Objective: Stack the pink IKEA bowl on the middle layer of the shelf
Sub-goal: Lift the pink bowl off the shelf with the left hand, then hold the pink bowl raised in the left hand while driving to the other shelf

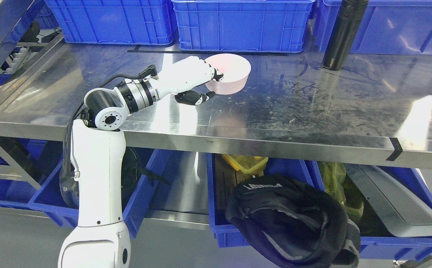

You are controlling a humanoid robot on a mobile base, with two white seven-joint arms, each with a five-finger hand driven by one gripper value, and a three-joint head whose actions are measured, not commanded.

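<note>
While the left hand [197, 80] grips the pink bowl [228, 73] by its rim at nine o'clock, fingers inside and thumb beneath, the bowl hangs tilted above the steel shelf [313, 108] just in front of the blue crates [242, 24]. With such a one-sided pinch, the bowl could slip or tip over. The black bottle [342, 33] stands well apart toward two o'clock. Its small print is unreadable; so is the lettering on the dark cap [294, 219] below.

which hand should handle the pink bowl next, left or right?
Left. The left hand is already at the pink bowl above the steel shelf, fingers over its near rim and thumb below, seemingly gripping it. The right arm is nowhere in the head view, so nothing suggests it is placed to help.
</note>
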